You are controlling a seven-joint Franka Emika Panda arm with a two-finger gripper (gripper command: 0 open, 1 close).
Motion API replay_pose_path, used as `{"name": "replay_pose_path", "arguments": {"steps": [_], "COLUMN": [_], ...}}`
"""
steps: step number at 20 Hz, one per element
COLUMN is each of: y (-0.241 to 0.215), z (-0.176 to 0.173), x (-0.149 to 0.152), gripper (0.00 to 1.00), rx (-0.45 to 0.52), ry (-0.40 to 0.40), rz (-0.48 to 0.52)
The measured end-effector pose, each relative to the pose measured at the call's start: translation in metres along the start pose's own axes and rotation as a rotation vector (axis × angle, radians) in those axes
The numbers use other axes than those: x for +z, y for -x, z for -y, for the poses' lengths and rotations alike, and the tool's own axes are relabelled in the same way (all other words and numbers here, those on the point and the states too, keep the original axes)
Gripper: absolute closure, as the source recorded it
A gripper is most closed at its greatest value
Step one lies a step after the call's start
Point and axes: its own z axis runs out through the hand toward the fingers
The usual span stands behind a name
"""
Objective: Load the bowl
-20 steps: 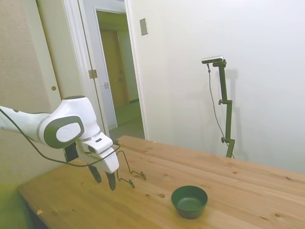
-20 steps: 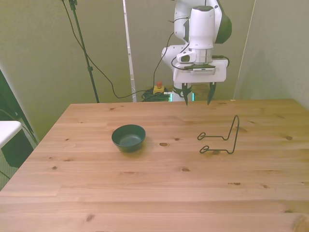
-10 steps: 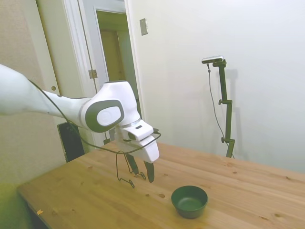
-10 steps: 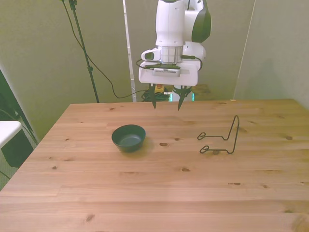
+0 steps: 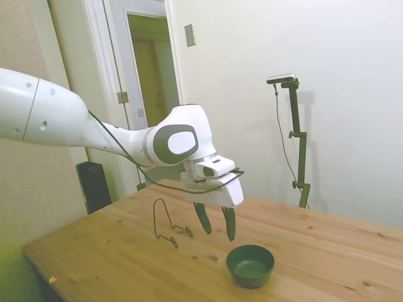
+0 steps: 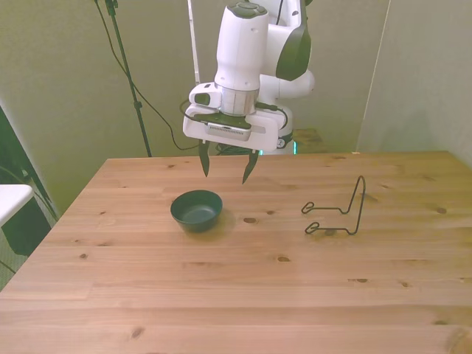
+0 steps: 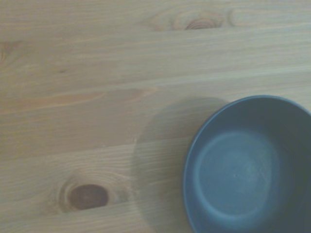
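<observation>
Approach step: the gripper (image 6: 223,167) hangs above the table (image 6: 236,295), just off the bowl (image 6: 196,209) toward the front view's right, so best to centre over one wall of the rim, then descend straight with one finger inside, one outside. Fingers spread wide, nothing held, nothing touched; bowl upright and empty, well apart from the wire rack (image 6: 340,212)

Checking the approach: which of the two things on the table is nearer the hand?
The dark green bowl, just below the open hand; the wire rack stands further off.
</observation>
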Motion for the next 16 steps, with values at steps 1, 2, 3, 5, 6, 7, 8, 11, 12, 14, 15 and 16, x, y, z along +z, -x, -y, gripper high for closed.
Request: {"name": "replay_pose_path", "arguments": {"steps": [1,2,3,5,6,7,8,11,12,14,15,16], "y": [-0.004,-0.007,-0.010,-0.015,-0.018,-0.021,-0.024,-0.025,-0.024,-0.021,-0.019,-0.017], "z": [0.000,0.000,0.000,0.002,0.003,0.005,0.007,0.010,0.011,0.016,0.018,0.021], "x": [0.000,0.000,0.001,0.008,0.015,0.022,0.029,0.044,0.045,0.044,0.044,0.045], "gripper": [0.00,0.00,0.00,0.00,0.00,0.00,0.00,0.00,0.00,0.00,0.00,0.00], "rx": [-0.001,-0.002,-0.004,0.004,0.010,0.016,0.021,0.020,0.017,0.009,0.003,-0.002], "ry": [0.000,-0.002,-0.008,-0.037,-0.049,-0.063,-0.073,-0.067,-0.067,-0.068,-0.068,-0.067], "rz": [-0.003,-0.004,-0.004,-0.003,-0.005,-0.006,-0.009,0.004,0.005,0.004,0.005,0.006]}}
